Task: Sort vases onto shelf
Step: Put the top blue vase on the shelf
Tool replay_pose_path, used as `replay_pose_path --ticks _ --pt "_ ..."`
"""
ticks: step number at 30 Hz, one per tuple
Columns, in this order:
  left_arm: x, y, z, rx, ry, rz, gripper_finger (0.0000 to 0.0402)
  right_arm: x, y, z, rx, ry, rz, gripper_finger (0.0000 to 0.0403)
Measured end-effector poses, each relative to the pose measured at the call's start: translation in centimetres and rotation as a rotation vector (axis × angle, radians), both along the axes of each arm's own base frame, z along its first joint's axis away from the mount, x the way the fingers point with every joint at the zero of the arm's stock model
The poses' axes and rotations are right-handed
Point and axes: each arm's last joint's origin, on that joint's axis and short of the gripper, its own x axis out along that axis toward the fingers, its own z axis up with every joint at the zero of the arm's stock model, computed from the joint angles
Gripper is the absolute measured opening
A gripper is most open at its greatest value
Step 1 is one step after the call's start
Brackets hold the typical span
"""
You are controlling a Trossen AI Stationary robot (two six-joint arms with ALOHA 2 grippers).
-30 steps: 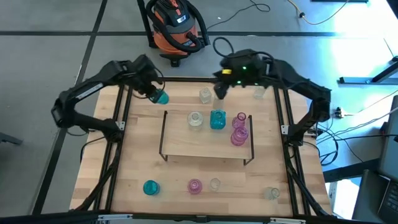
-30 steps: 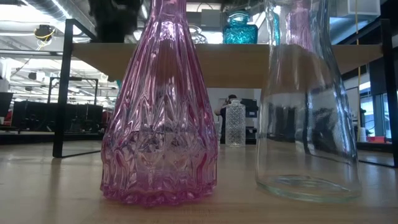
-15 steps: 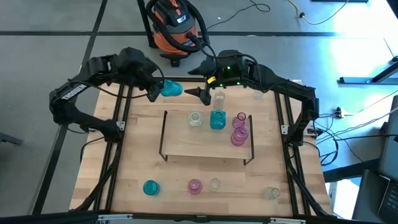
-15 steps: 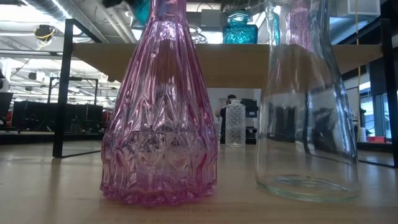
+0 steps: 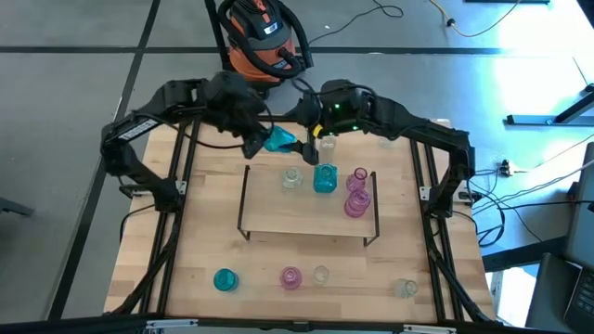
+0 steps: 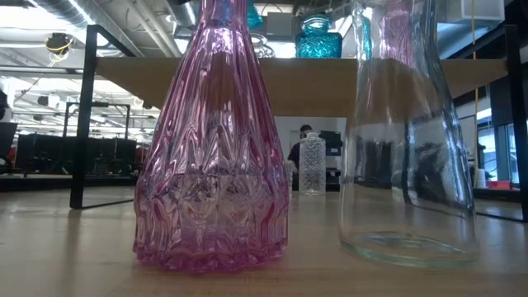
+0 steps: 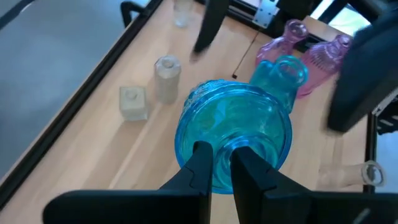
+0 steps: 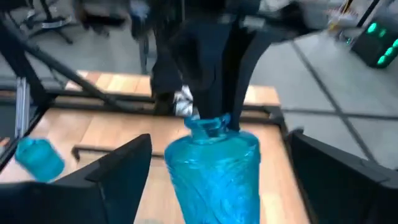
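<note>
A teal-blue vase point(image 5: 279, 141) hangs in the air over the far edge of the shelf point(image 5: 278, 218). My left gripper point(image 5: 258, 141) is shut on its mouth end. My right gripper point(image 5: 311, 147) stands open, one finger on either side of the vase's body point(image 8: 214, 171) with a gap on each side. On the shelf board stand a clear vase point(image 5: 291, 178), a teal one point(image 5: 324, 178) and two pink ones point(image 5: 356, 192). In the low view the held vase point(image 6: 256, 13) shows at the top edge. My left gripper pinches the teal vase at its neck point(image 7: 222, 163), just by the mouth, between its two fingers point(image 7: 200, 169). The fingers slant down from the table's far left. The vase is lifted clear and tilted, with its base away from the gripper and toward the right gripper.
A clear vase point(image 5: 326, 144) stands on the table just behind the shelf. Along the near edge stand a teal vase point(image 5: 225, 279), a pink one point(image 5: 290, 276) and two clear ones point(image 5: 320, 275). Black rails point(image 5: 176, 186) run along both sides of the table.
My left gripper has lifted the teal vase off the table's far left part, carried it up and to the right as far as the shelf's far edge, and tipped it. My right gripper has opened, rolled and swung left until its fingers flank the vase.
</note>
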Motion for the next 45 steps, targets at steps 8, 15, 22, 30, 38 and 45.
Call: replay_pose_path --ticks 8,15,22,30,38,45 --pt "1.7 0.0 0.9 0.011 -0.030 -0.060 0.0027 0.5 0.5 -1.4 0.023 0.089 0.019 0.0346" --pt "1.9 0.0 1.0 0.012 -0.027 -0.066 0.0027 1.1 0.6 -1.9 0.034 0.097 0.029 0.0297" --pt "1.8 0.0 0.9 0.009 -0.019 -0.066 0.0027 1.1 0.6 -1.9 0.030 0.096 0.034 0.0271" --pt "1.8 0.0 1.0 -0.008 -0.027 -0.052 0.0038 1.1 0.6 -1.8 0.036 0.086 0.047 0.0271" --pt "0.2 0.1 2.3 0.010 -0.091 -0.032 0.0056 1.3 0.6 -1.4 0.091 0.043 0.017 0.0271" --pt "-3.0 -0.3 5.4 0.097 -0.276 0.010 0.0061 1.6 0.5 -1.0 0.126 -0.011 0.002 0.0271"
